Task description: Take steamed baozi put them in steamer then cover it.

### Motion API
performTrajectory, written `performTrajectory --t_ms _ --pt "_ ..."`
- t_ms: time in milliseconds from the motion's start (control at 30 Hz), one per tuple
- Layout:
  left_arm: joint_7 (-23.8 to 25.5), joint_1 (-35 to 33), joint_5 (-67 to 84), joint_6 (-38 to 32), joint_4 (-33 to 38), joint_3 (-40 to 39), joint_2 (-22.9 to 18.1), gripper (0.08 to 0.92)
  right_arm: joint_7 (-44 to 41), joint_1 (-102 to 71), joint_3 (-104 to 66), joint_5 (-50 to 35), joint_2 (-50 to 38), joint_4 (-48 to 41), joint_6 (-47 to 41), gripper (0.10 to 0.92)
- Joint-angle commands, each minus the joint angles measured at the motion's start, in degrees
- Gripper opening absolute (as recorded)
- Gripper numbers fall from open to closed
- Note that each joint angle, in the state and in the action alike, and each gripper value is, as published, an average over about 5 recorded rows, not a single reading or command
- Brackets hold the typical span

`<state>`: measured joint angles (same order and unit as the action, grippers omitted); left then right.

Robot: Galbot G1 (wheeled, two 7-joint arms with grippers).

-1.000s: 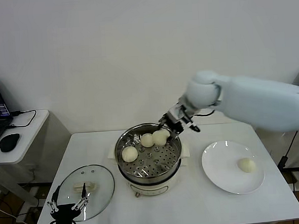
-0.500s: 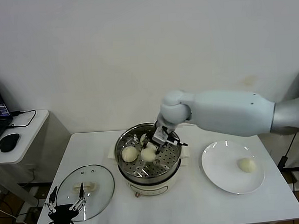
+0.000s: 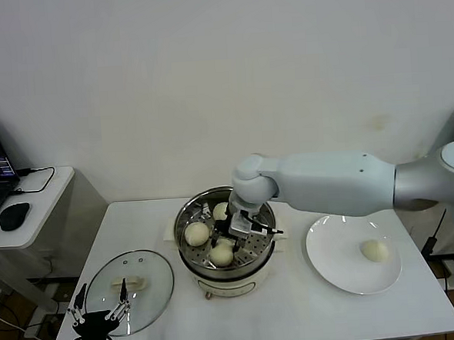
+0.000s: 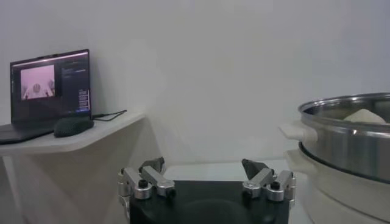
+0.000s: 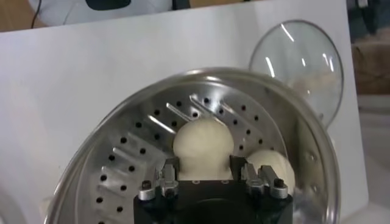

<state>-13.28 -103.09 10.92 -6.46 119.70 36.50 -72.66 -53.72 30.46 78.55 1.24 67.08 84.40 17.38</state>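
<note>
White table, baozi between right hand fingers

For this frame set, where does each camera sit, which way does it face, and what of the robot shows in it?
Head view: on the robot's head, looking forward and down at the white table; shows the right arm over the steamer and the left gripper by the cover.
Left wrist view: low by the table, facing a laptop; shows the left gripper, open.
Right wrist view: above the steamer, looking down; shows the right gripper around a baozi.
Shared: all three show the steamer.
</note>
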Motion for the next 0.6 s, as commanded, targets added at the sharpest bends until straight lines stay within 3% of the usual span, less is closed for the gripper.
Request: performTrajectory --t_ms 33,200,367,600 --pt "0.0 0.1 0.0 0.0 -0.1 0.0 0.0 0.823 0.0 0.7 -0.4 1.0 0.0 -0.4 1.9 0.543" --pt "0.0 0.3 0.0 0.0 -0.1 0.0 0.3 0.823 -1.8 3.6 -1.7 -2.6 -3.8 0.5 -1.3 0.656" --pt "0.1 0.3 0.2 0.1 0.1 0.3 0.8 0.823 -7.1 8.0 -3.8 -12.2 -12.1 2.7 -11.8 0.789" --pt "0.1 0.8 0.2 0.0 -0.3 -0.2 1.7 0.823 -10.6 10.1 -5.3 -13.9 -26.3 8.0 -27.3 0.822"
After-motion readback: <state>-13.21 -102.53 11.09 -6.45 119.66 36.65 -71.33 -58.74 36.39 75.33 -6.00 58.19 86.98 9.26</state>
